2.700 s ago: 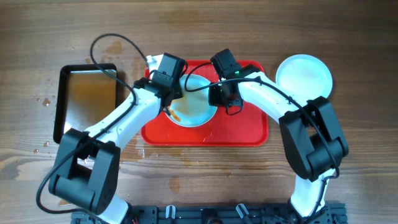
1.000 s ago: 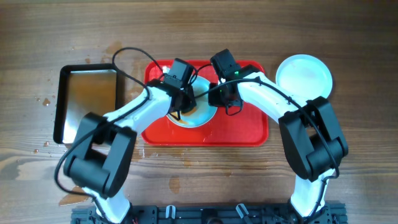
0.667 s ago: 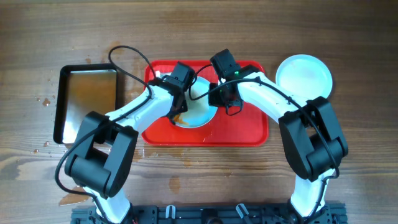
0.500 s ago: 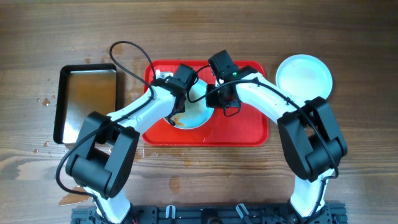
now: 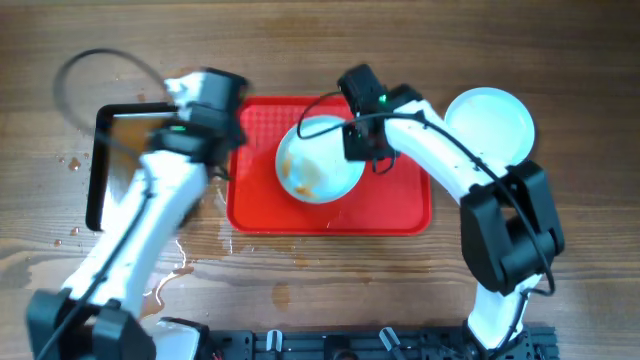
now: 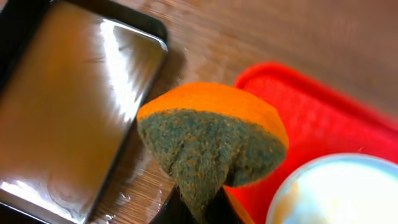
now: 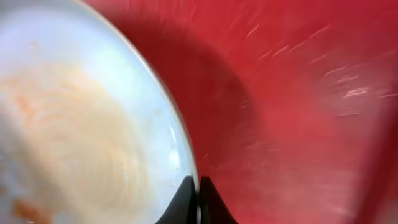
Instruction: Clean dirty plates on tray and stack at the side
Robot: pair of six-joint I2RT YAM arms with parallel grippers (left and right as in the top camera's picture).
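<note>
Now the right gripper pinches the right rim of the smeared plate, face up over the tray. Clamping a sponge, the left gripper has swung left toward the pan.

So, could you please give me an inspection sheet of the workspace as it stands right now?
Surface: wooden table, with spots of water near the left arm.
Job's things: dirty plate on the red tray, with orange-brown smears inside and its gripped edge seemingly raised; clean plate on the table to the right of the tray.
Clutter: shiny metal pan left of the tray.
Grippers: left gripper shut on a sponge, above the gap between pan and tray; right gripper pinching the dirty plate's rim.
Cables: black cable looping off the left arm, blurred.
Surroundings: black rail at the near edge.
</note>
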